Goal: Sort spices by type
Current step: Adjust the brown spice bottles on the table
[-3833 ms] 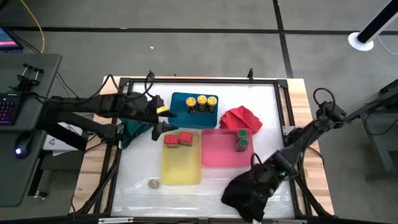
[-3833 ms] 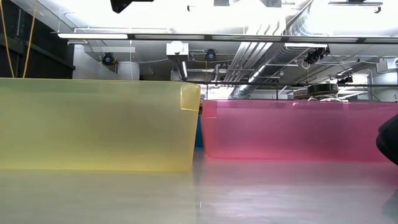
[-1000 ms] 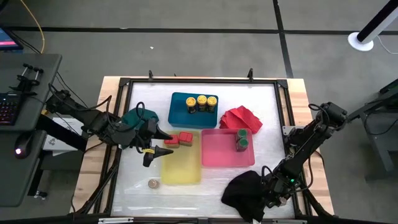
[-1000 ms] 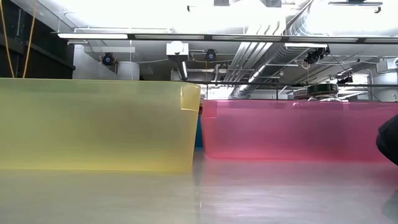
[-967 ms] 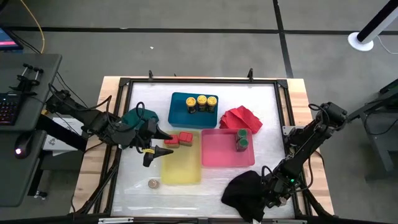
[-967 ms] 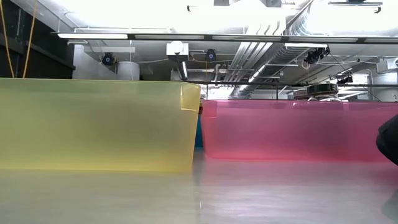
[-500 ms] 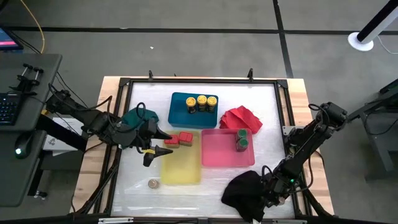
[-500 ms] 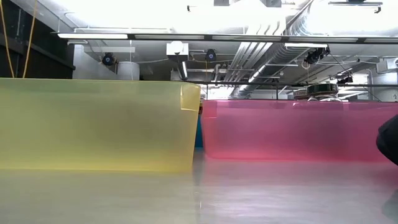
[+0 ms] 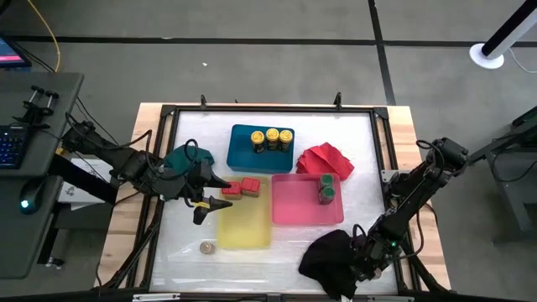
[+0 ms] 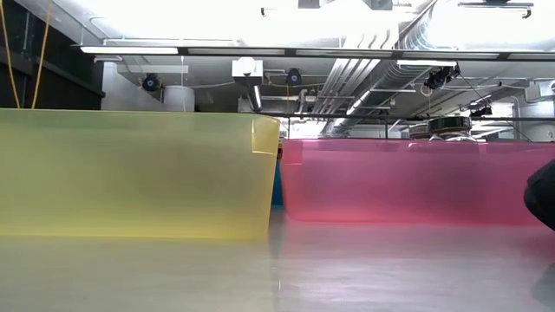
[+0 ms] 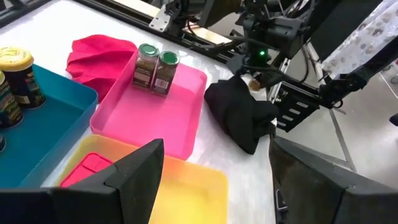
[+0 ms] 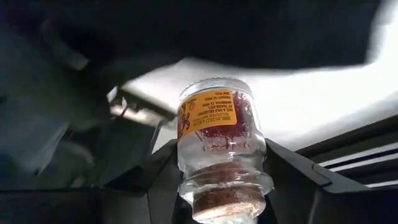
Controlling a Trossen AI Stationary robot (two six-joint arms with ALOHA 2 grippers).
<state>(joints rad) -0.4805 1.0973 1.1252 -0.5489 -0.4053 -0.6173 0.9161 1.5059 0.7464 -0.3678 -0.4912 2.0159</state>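
Observation:
In the high view my left gripper (image 9: 220, 194) is open at the left rim of the yellow tray (image 9: 245, 225). That tray holds red-lidded jars (image 9: 241, 188). Yellow-lidded jars (image 9: 273, 138) stand in the blue tray (image 9: 243, 151). Green-lidded jars (image 9: 325, 190) stand in the pink tray (image 9: 294, 210). One small jar (image 9: 206, 247) stands on the table near the yellow tray. My right gripper (image 9: 359, 254) is at the black cloth (image 9: 327, 262), part open around a clear labelled jar (image 12: 217, 134). My right gripper has the clear jar between its two fingers (image 12: 158, 180), one on each side of its stoppered end (image 12: 219, 186). That end points back toward the wrist and the labelled body points away. The black cloth surrounds the spot. Whether the jar is lifted clear cannot be seen.
A red cloth (image 9: 325, 159) lies right of the blue tray and a teal cloth (image 9: 178, 159) left of it. The low view shows the yellow wall (image 10: 130, 173) and pink wall (image 10: 408, 182) of the trays. Bare table lies along the near edge.
Over the last second nothing has visibly moved. Nearly four seconds ago my left gripper was farther off, beside the blue tray; it has since come toward the near edge to the yellow tray's left rim. My right arm has drawn back toward the near right corner.

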